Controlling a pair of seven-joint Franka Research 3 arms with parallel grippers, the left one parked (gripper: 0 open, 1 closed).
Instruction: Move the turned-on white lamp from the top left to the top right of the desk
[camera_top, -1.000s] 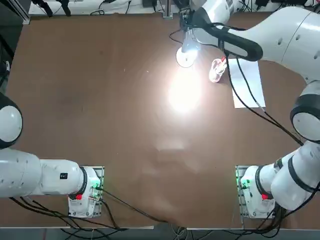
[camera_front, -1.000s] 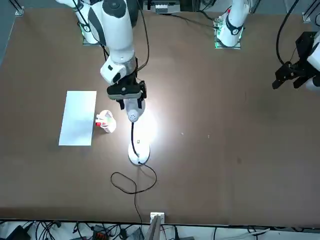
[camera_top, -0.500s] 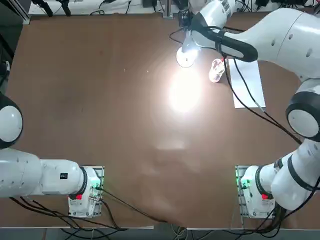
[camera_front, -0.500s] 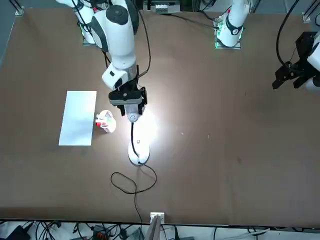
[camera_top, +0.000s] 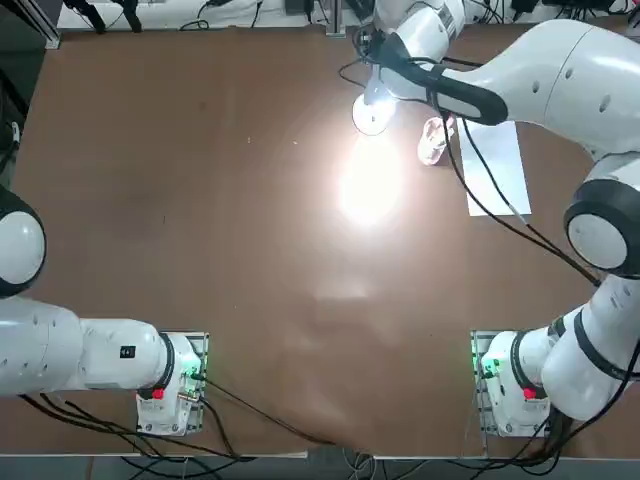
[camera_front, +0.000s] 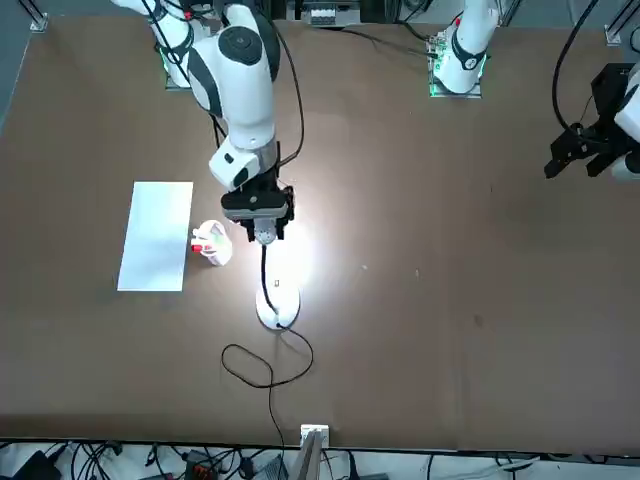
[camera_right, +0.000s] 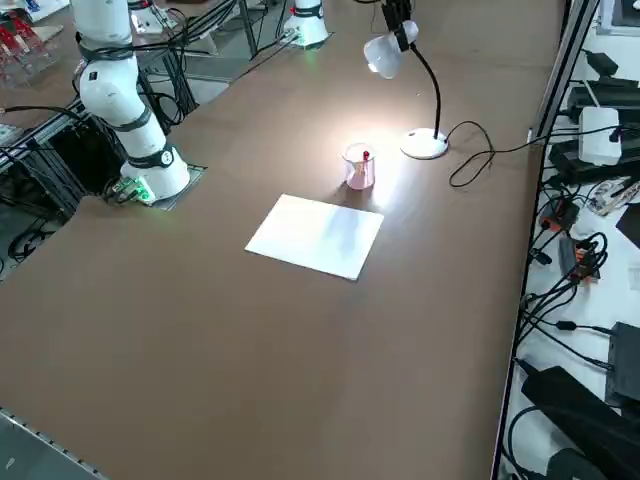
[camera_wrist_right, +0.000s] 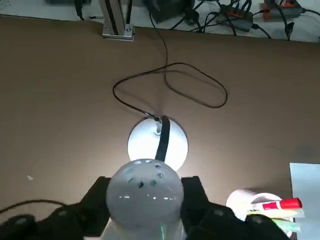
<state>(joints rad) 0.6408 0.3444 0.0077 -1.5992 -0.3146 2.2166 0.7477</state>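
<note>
Your right gripper (camera_wrist_right: 145, 220) is closing its jaws around the glowing head of the lamp (camera_front: 263, 235), which stands near the 12 o'clock edge of the surface (camera_top: 200, 200), its disc base flat. Gripping the head suits a lift without tipping. The cup of pens (camera_top: 434, 140) sits just beside at 3 o'clock, with the paper sheet (camera_top: 495, 165) beyond, so carry the lamp high; its cord (camera_front: 262, 365) trails slack.
</note>
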